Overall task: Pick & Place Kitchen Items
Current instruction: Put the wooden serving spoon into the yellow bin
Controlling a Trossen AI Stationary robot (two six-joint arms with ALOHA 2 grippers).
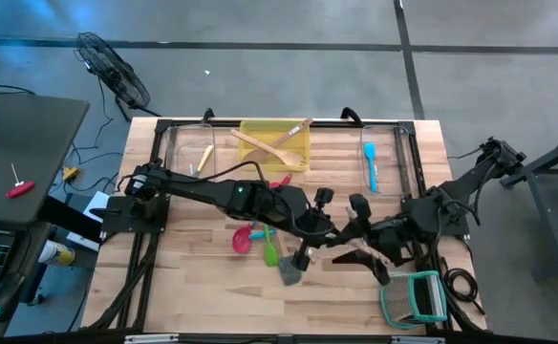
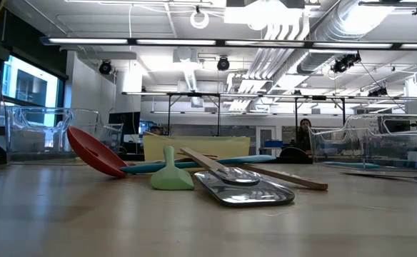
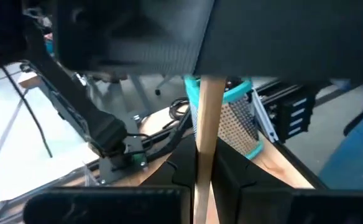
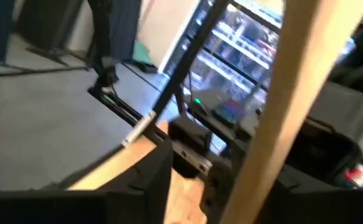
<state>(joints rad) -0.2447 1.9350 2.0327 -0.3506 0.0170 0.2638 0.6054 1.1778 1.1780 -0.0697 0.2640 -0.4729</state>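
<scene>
A wooden utensil's pale handle (image 3: 205, 118) is held above the table's middle, between my two grippers. My left gripper (image 3: 197, 186) reaches in from the left (image 1: 329, 232) and is shut on it. My right gripper (image 4: 188, 196) faces it from the right (image 1: 351, 241) and stands open, the same handle (image 4: 281, 93) slanting past one finger. On the table under the left arm lie a red ladle (image 1: 244, 239), a green spatula (image 1: 271, 253) and a grey metal spatula (image 1: 289, 272); these also appear in the low view, ladle (image 2: 94, 153), green spatula (image 2: 171, 175) and metal spatula (image 2: 245, 189). My left gripper pinches the wooden handle (image 3: 201, 163) between its two fingers, which come nearly level from the table's left and lie across the handle. The utensil is lifted clear of the table, and its handle runs on past the fingers toward the right gripper.
A yellow tray (image 1: 298, 129) with wooden spoons stands at the far middle, between two clear bins: the left bin (image 1: 179, 143) holds a yellow-handled knife, the right bin (image 1: 398, 143) a blue spatula (image 1: 370, 167). A teal-framed rack (image 1: 413, 298) lies near the front right corner.
</scene>
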